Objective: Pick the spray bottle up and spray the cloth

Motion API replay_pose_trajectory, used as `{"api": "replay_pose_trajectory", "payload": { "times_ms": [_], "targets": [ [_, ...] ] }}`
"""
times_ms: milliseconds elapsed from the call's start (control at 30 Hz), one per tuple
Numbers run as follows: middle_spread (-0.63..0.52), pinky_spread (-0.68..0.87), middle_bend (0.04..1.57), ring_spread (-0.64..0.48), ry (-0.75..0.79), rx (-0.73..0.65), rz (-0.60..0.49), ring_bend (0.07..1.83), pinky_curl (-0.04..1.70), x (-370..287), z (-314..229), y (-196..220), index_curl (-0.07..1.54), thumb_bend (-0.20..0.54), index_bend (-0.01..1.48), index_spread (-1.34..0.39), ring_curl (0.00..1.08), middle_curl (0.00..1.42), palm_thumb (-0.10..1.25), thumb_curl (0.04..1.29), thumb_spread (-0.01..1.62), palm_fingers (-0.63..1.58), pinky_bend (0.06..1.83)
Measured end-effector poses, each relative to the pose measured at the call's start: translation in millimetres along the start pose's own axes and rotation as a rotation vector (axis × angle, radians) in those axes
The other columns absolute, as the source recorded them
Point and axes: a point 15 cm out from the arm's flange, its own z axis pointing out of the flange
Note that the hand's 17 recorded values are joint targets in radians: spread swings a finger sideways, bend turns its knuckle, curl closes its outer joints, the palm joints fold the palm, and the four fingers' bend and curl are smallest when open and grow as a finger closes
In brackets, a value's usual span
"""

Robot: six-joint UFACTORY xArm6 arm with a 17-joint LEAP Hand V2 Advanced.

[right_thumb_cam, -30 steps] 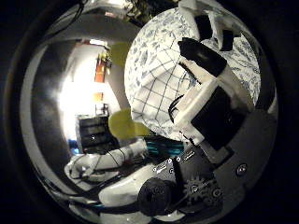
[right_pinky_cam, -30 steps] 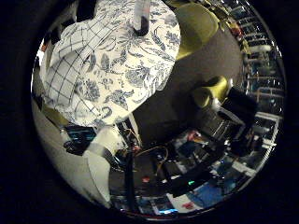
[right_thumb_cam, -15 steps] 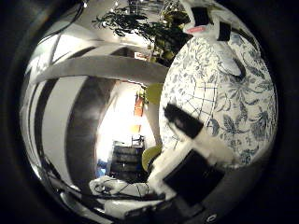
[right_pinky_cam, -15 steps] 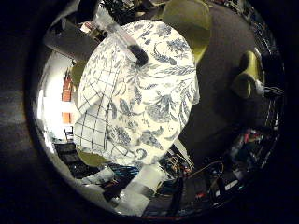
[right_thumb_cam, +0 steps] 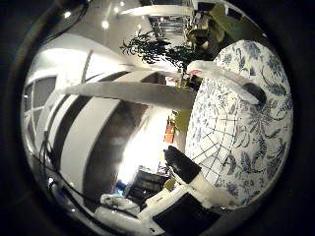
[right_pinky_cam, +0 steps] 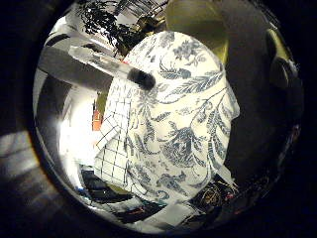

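A cloth with a blue-grey flower print and a checked part (right_pinky_cam: 173, 129) covers a round table and fills much of the right little finger side palm view. It also shows in the right thumb side palm view (right_thumb_cam: 236, 128). My right hand is above it, away from the cloth. One white finger with a black tip (right_pinky_cam: 114, 67) reaches straight out over the table's edge. One straight finger and the thumb show in the thumb side view. The hand is open and holds nothing.
A yellow-green chair (right_pinky_cam: 198, 20) stands at the table, and another (right_pinky_cam: 282, 69) stands farther off on the dark floor. A leafy plant (right_thumb_cam: 157, 44) stands past the table. A bright doorway (right_thumb_cam: 148, 147) and white walls lie beyond.
The whole picture has swung round in both views, so the hand has turned. The cloth now fills more of the little finger side view. The fingers stand farther out from the thumb side camera.
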Motion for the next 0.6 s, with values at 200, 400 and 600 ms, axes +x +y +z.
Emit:
{"api": "replay_pose_trajectory", "payload": {
  "times_ms": [200,400,600],
  "targets": [
    [0.22,0.42,0.24,0.25,-0.072,0.115,-0.011,0.36,0.48,18.3,0.5,-15.3,0.23,-0.023,0.14,-0.16,0.26,0.33,0.63,0.35,1.07,-0.01,0.36],
    [0.22,0.41,0.25,0.25,-0.073,0.126,0.005,0.35,0.43,36.4,7.3,-13.4,0.23,-0.023,0.14,-0.15,0.26,0.33,0.63,0.35,1.07,0.0,0.38],
    [0.22,0.4,0.25,0.25,-0.086,0.123,0.004,0.35,0.39,37.7,28.2,-21.5,0.24,-0.022,0.14,-0.15,0.26,0.33,0.64,0.35,1.06,0.02,0.39]
  ]
}}
